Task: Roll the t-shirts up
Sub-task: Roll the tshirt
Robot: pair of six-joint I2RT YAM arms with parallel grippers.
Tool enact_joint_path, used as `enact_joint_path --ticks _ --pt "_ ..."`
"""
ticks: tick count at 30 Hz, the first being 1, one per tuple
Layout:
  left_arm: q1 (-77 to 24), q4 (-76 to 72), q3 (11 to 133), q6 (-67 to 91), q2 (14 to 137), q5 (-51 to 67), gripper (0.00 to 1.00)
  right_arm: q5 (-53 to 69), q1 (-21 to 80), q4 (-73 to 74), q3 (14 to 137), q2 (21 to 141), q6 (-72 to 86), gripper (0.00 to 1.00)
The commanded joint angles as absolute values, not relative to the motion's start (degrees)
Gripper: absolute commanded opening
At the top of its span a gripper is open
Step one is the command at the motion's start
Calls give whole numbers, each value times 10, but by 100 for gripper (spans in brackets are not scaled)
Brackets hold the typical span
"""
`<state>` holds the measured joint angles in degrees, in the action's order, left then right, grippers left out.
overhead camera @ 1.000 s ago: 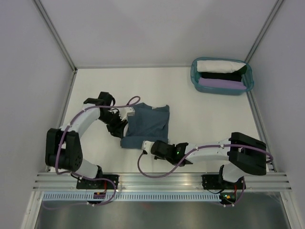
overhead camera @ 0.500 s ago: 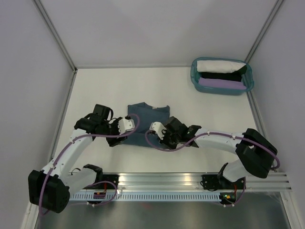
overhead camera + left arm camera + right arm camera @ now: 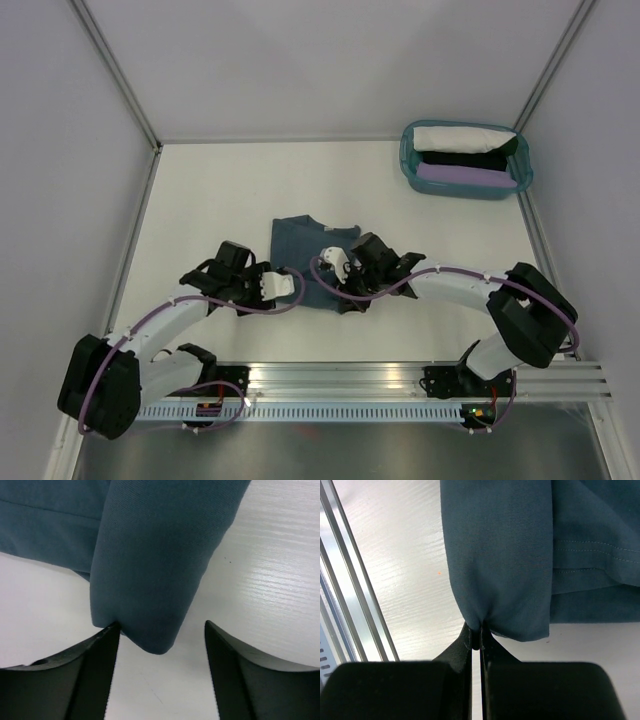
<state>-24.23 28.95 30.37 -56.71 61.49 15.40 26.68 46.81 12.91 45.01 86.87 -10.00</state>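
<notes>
A dusty slate-blue t-shirt [image 3: 300, 240] lies folded on the white table just ahead of both arms. My left gripper [image 3: 291, 287] sits at its near-left corner and is open. In the left wrist view a folded fabric edge [image 3: 160, 555] hangs between the tips and brushes the left finger [image 3: 100, 660], while the right finger [image 3: 235, 670] stands apart from it. My right gripper [image 3: 336, 264] is over the shirt's near-right part. Its jaws are shut on a pinch of blue cloth [image 3: 500, 555] at the fold's corner [image 3: 480, 630].
A teal plastic basket [image 3: 408, 165] stands at the far right corner and holds white [image 3: 460, 138], black [image 3: 470, 157] and lilac [image 3: 455, 173] fabric bundles. An aluminium rail [image 3: 340, 378] runs along the near edge. White walls close in the table on three sides.
The left gripper has opened wider and come down around the blue cloth's folded edge. The right gripper kept its edge in nearly the same place, and the shirt lies about as wide as before.
</notes>
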Motion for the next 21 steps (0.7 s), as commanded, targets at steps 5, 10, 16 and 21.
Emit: enact_joint_path --ticks 5,10,16,21 --pt "-250 219 280 -578 647 156 25 302 454 137 489 886 -87 0" --pt "-247 320 314 -586 642 170 2 310 454 146 484 864 -57 0" --pt "-233 558 381 -649 623 238 2 409 454 164 455 839 -11 0" --pt "-200 657 424 -716 659 267 2 494 454 179 445 841 -31 2"
